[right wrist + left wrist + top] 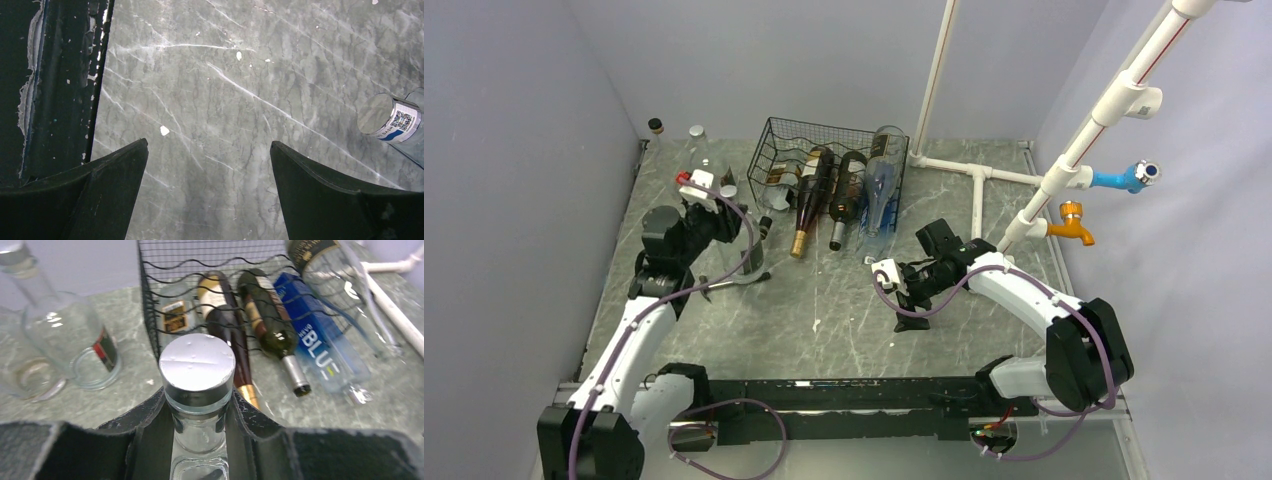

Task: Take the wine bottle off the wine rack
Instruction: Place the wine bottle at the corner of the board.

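The left gripper is clamped on the neck of a clear silver-capped bottle, just in front of the wine rack at its left end. Dark wine bottles and a blue-labelled bottle lie in the rack. In front of the rack's right end, the right gripper hangs wide apart over the table.

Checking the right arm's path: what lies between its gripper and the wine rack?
Top view: bare table by the right gripper, then the blue bottle jutting from the wine rack.
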